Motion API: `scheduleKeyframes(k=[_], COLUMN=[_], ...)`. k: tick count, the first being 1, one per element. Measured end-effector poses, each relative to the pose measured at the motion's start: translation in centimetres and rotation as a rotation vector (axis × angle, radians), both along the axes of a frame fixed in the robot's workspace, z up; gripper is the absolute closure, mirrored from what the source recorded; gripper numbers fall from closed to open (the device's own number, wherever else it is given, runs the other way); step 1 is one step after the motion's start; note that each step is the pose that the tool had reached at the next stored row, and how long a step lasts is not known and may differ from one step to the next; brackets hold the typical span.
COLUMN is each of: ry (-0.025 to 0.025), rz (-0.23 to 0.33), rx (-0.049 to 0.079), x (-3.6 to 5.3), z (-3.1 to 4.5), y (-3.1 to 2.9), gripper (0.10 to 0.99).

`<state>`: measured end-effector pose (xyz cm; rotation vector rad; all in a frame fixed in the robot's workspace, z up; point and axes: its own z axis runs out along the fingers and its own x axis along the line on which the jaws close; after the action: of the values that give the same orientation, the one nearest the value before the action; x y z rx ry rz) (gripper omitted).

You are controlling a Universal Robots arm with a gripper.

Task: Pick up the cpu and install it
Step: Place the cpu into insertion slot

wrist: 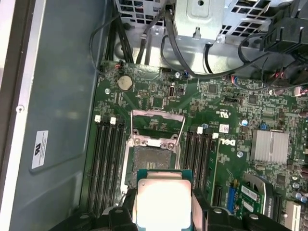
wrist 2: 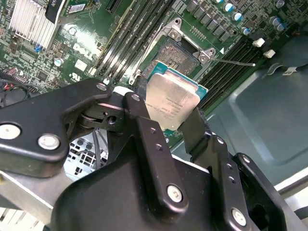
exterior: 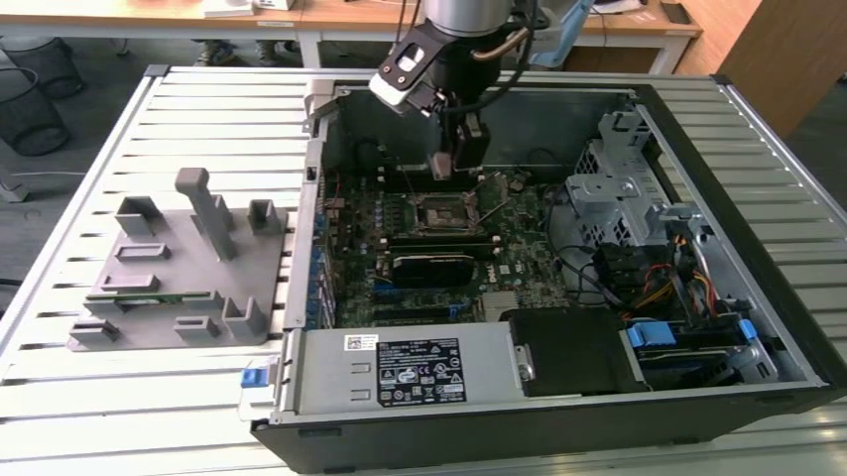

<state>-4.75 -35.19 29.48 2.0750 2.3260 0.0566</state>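
The tool (wrist 2: 168, 120) clamps the cpu (wrist 2: 172, 98) by 2 opposite edges, shiny top exposed, just above the open socket (wrist: 150, 166) on the motherboard (wrist: 231, 110).

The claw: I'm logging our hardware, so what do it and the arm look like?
The matte black metal claw has two jointed fingers fastened with silver screws. In the exterior view, a grey cylindrical wrist carries a black camera block with a white end.

I've got the grey plastic fixture (exterior: 173, 297) centre-left of the exterior view, open black computer case (exterior: 556, 436) right; silver square cpu (wrist: 162, 202) beside its dark square socket frame (wrist: 151, 163).
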Motion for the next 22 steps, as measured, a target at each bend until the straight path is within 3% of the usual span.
scheduleKeyframes(k=[7,10,17,19,22], ry=[0.0,0.0001,0.0,-0.0001,-0.0001], rz=[-0.029,-0.066,-0.072,-0.108,-0.116], rx=[0.0,0.0,0.0,0.0,0.0], x=[0.16,0.16,0.16,0.17,0.19], z=[-0.88,-1.08,-1.4,-1.65,-1.92], y=[0.04,0.06,0.14,0.16,0.23], gripper=[0.549,0.549,0.549,0.549,0.549])
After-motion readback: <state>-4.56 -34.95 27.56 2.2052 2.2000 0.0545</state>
